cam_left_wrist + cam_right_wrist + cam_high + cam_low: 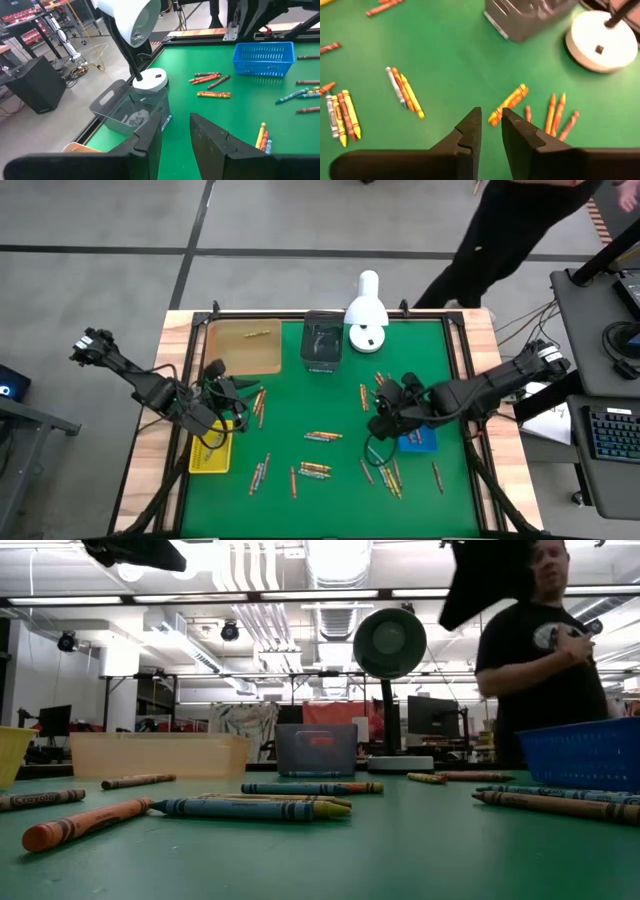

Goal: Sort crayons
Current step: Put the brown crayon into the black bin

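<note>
Many crayons lie flat and scattered on the green mat: a bunch at the middle [322,436], another nearer the front [315,470], more by the left arm [260,402] and near the blue tray [390,475]. My right gripper [491,117] hangs above the mat right of centre [383,412]. Its fingers are slightly open with only green between them, and a pair of orange-yellow crayons [508,102] lies just beyond the tips. My left gripper [175,132] waits open over the mat's left side [228,387], holding nothing.
A tan tray [245,345] and a grey bin [322,345] stand at the far edge beside a white lamp [367,310]. A yellow tray [212,452] sits near left and a blue basket [418,440] right. A person [545,650] stands beyond the far right corner.
</note>
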`<state>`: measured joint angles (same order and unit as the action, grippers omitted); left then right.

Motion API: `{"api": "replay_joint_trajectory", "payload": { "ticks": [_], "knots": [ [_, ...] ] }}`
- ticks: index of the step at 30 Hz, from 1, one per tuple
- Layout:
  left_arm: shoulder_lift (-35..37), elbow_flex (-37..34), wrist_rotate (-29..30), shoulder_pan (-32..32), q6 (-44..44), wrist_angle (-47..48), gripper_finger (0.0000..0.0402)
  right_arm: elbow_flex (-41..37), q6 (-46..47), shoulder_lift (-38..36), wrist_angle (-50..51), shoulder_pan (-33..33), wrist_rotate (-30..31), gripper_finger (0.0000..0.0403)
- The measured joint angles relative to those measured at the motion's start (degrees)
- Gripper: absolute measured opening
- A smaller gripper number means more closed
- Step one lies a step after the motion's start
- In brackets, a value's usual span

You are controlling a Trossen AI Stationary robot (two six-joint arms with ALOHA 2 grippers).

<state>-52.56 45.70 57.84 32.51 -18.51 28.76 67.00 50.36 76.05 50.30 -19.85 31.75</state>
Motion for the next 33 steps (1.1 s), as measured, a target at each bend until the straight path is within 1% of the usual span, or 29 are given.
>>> {"api": "replay_joint_trajectory", "payload": {
  "ticks": [4, 7, 10, 13, 17, 21, 23, 26, 30, 33],
  "knots": [
    [0.00, -1.53, -0.41, 0.00, -0.01, -2.37, 0.0084, -0.01, -6.01, 0.00, -4.16, 1.67, -0.08, 0.0046],
    [0.00, -2.28, -1.96, 0.00, -0.05, -4.00, 0.0084, -0.02, -9.70, 0.00, -6.58, 2.66, -0.08, 0.0035],
    [-0.46, -2.88, -2.92, 0.00, -0.03, -5.77, 0.0084, -0.22, -13.29, 0.00, -9.05, 3.10, 0.00, 0.0027],
    [-1.71, -2.89, -2.95, -0.01, -0.65, -6.43, 0.0084, -0.73, -18.77, 0.00, -12.58, 3.01, 0.68, 0.0022],
    [-4.40, -2.76, -4.04, 0.00, -4.23, -6.45, 0.0084, -1.94, -21.06, 0.00, -17.12, 3.01, 3.88, 0.0018],
    [-7.17, -2.71, -9.23, 0.00, -6.74, -6.42, 0.0084, -4.09, -21.21, 0.00, -21.46, 3.04, 9.34, 0.0018],
    [-8.14, -2.71, -10.93, -0.03, -7.96, -6.37, 0.0084, -4.78, -21.19, 0.00, -21.98, 3.04, 10.48, 0.0018],
    [-9.25, -2.71, -12.88, -0.29, -11.89, -6.23, 0.0084, -5.20, -21.17, 0.00, -21.90, 3.01, 10.38, 0.0018],
    [-10.25, -2.67, -18.36, -1.36, -20.45, -4.09, 0.0084, -5.20, -21.22, 0.00, -22.13, 3.03, 10.36, 0.0018],
    [-11.23, -2.67, -22.57, -2.85, -28.08, -3.74, 0.0084, -5.17, -22.99, 0.01, -22.47, 3.29, 10.35, 0.0018]
  ]
}}
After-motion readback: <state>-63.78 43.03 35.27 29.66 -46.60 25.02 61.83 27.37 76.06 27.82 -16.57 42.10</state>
